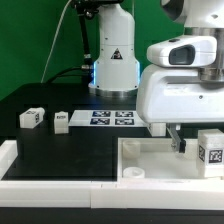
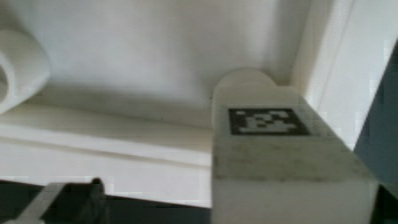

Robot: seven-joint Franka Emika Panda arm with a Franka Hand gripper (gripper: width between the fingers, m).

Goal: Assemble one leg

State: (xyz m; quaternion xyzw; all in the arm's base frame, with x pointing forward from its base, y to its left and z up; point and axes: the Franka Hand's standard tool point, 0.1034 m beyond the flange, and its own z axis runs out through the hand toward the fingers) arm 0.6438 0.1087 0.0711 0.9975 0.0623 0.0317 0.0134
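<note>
One leg [image 1: 211,151], a chunky white post with a black-and-white tag, stands at the exterior view's right end of the large white panel [image 1: 100,160]. My gripper [image 1: 183,145] hangs just left of it, low over the panel. In the wrist view the leg [image 2: 276,140] fills the near side, with the panel's rim [image 2: 125,115] behind it. One dark finger [image 2: 71,205] shows, clear of the leg with a gap between them. The other finger is hidden behind the leg. The gripper looks open and holds nothing.
Two more tagged legs [image 1: 30,117] [image 1: 62,120] lie on the black table at the exterior view's left. The marker board [image 1: 113,118] lies behind the panel, in front of the arm's base [image 1: 113,70]. A round corner socket [image 2: 18,70] shows on the panel.
</note>
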